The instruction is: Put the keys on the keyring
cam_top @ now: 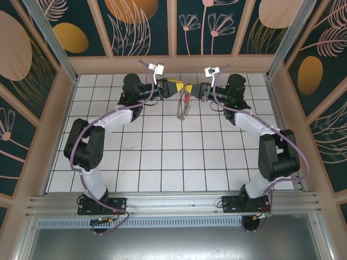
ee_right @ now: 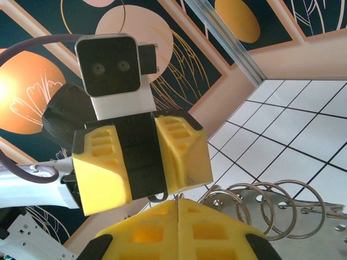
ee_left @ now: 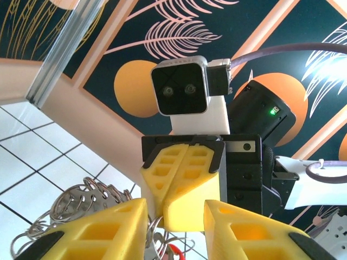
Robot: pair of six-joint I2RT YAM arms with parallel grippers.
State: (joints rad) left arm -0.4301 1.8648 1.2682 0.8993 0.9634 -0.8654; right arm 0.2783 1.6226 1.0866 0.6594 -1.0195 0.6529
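**Key.** One small red-headed key (ee_left: 173,252) shows at the bottom edge of the left wrist view, below the gap between the two grippers and among the ring's metal. From above it is a red speck (cam_top: 186,98) at the top of the hanging ring. Whether it is threaded on the loop cannot be told.

**Keyring.** The keyring (cam_top: 183,110) hangs off the bench, seen nearly edge-on from above, directly under the point where the two grippers meet. Its pale links fan out to the lower left in the left wrist view (ee_left: 81,203) and to the lower right in the right wrist view (ee_right: 265,208).

**Right gripper.** The right gripper (cam_top: 191,89) has its yellow fingers pressed together, the seam (ee_right: 178,216) showing no gap. The keyring trails from under its tips, so it appears clamped on the ring; the exact pinch point is hidden.

**Left gripper.** The left gripper (cam_top: 174,86) faces the right one tip to tip. Its fingers (ee_left: 103,233) stand apart, and the closed tip of the right gripper (ee_left: 176,208) sits in the space between them. The right wrist view confirms the spread (ee_right: 142,173).

**Surroundings.** Both arms reach to the far middle of the white tiled bench (cam_top: 162,157).
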